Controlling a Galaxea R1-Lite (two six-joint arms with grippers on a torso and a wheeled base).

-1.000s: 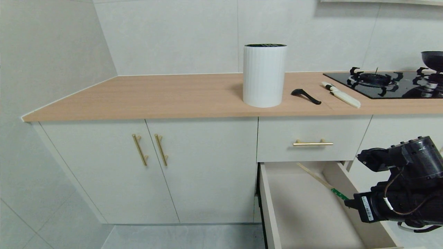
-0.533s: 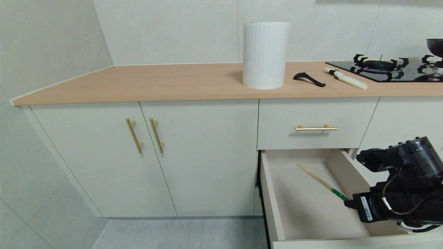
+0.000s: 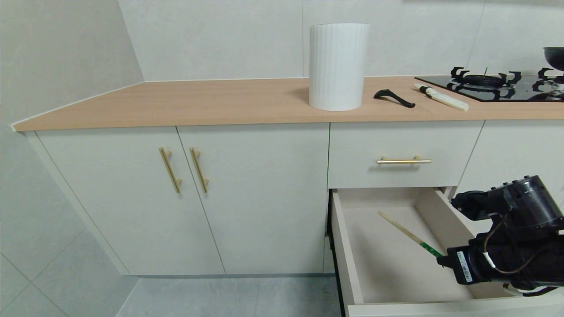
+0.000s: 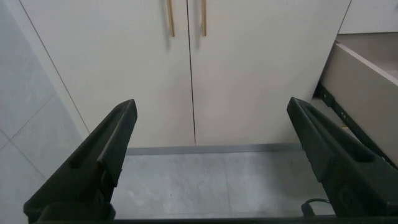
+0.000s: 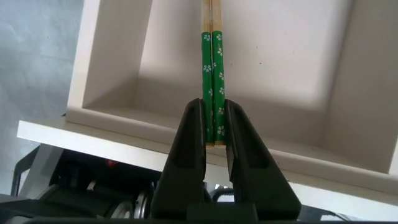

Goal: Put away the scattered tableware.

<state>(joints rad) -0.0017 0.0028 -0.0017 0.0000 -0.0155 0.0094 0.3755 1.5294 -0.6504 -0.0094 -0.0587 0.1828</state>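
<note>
Down low on the right, the right gripper (image 5: pixel 213 107) has its fingers (image 5: pixel 193 134) pressed onto the green, flower-printed end of a pair of chopsticks (image 3: pixel 405 231), pinching them side by side. The chopsticks run from the gripper out over the open drawer (image 3: pixel 348 255), slanting toward its back wall. I cannot tell whether their far tips touch the drawer floor or hang just above it. The drawer is pulled out under a shut drawer with a brass handle (image 3: pixel 403 161). To the left of both stand two shut cabinet doors (image 3: pixel 132 198), each with an upright brass pull. The left gripper (image 4: pixel 210 109) is low in front of those doors, over the grey floor tiles (image 4: pixel 186 180), with its fingers (image 4: pixel 106 155) spread wide and nothing between them. Up on the wooden bench (image 3: pixel 198 103) a tall white ribbed canister (image 3: pixel 338 66) stands upright. Just beside it lies a small black utensil (image 3: pixel 393 97), and a little farther along lies a cream-coloured knife (image 3: pixel 442 97), apart from the black one and near the edge of the black hob (image 3: pixel 484 86). A dark pot (image 3: pixel 554 55) sits on the hob at the far right.
</note>
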